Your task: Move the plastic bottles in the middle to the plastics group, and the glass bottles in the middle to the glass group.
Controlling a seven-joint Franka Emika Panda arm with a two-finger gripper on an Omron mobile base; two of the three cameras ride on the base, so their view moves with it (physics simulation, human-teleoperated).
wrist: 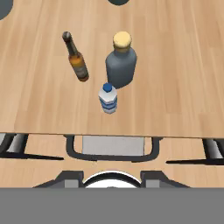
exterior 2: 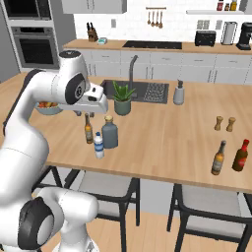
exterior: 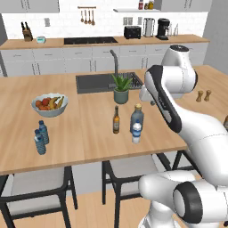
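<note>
While the gripper's jaws cannot be judged, the small clear blue-capped plastic water bottle stands just beside the tall grey-blue tan-capped bottle.

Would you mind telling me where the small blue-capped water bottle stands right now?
The blue-capped water bottle stands upright near the counter's front edge, just in front of the grey-blue bottle, with the amber bottle to its left in the left base view.

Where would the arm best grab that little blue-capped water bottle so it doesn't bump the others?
Probably around the labelled body of the small water bottle, coming from the counter's near edge. It stands upright in front of the grey-blue bottle, with the amber bottle off to one side, so the near side looks freest.
</note>
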